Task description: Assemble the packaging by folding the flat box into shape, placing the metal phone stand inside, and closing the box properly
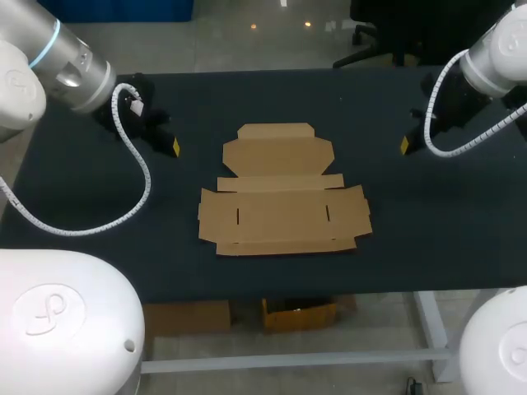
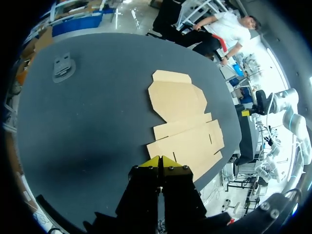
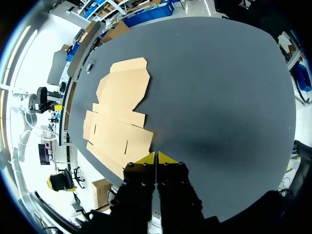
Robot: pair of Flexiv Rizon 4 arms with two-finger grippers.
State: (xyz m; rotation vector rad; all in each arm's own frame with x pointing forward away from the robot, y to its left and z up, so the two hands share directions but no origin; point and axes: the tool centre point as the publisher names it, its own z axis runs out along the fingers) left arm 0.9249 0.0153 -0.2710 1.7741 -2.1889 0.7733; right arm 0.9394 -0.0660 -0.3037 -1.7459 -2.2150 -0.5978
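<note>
The flat brown cardboard box (image 1: 280, 193) lies unfolded in the middle of the black table, its lid flap toward the far edge. My left gripper (image 1: 174, 146) hangs shut and empty to the box's left, and the box (image 2: 183, 117) lies ahead of its closed yellow tips (image 2: 161, 158). My right gripper (image 1: 407, 146) hangs shut and empty to the box's right, with the box (image 3: 119, 112) ahead of and beside its tips (image 3: 156, 156). A small grey metal phone stand (image 2: 63, 67) lies near the table's far left corner (image 3: 91, 66). In the head view my left arm hides it.
The black table (image 1: 428, 239) has bare cloth on both sides of the box and along its front edge. A white coiled cable (image 1: 136, 156) hangs from my left arm over the table, and another (image 1: 461, 140) from my right arm.
</note>
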